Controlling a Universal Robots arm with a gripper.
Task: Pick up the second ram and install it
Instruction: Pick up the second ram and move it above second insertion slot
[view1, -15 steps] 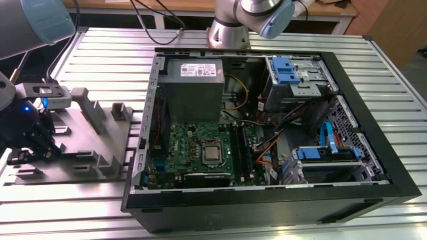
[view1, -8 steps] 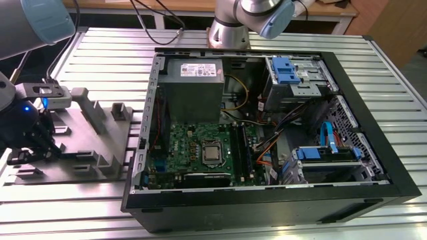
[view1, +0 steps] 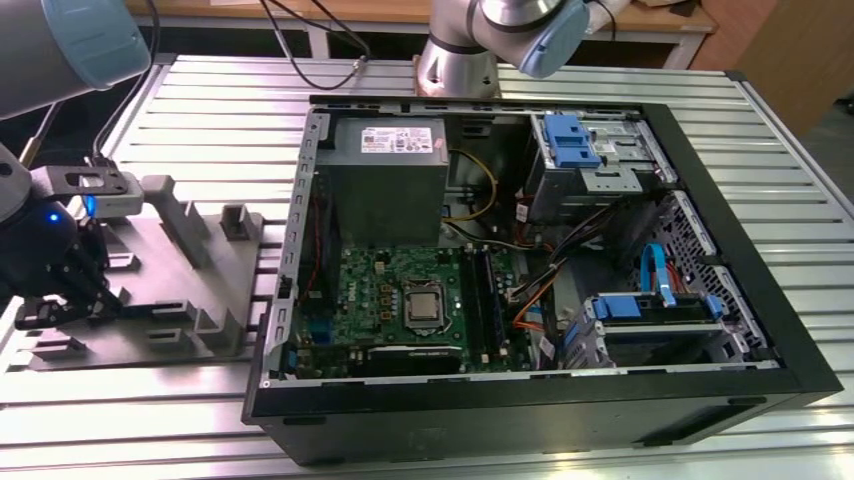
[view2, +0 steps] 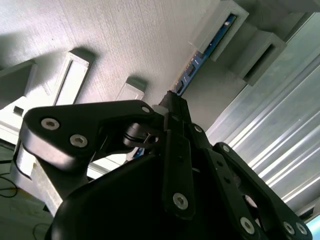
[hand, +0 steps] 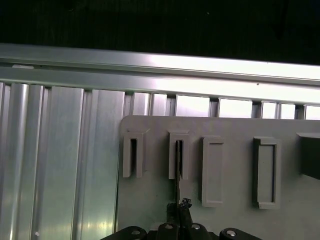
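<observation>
The second ram is a thin dark stick seen edge-on, with one end in a slot of the grey holder block. Its blue-green edge also shows in the second wrist view, standing in a raised slot of the holder block. My gripper is shut on the stick's near end, and its black fingers meet around it. In the exterior view the gripper hangs over the holder block at that view's left, beside the computer case.
The open computer case lies on the ribbed aluminium table, with a green motherboard, a grey power-supply box and flat blue cables inside. A second arm's base stands behind the case.
</observation>
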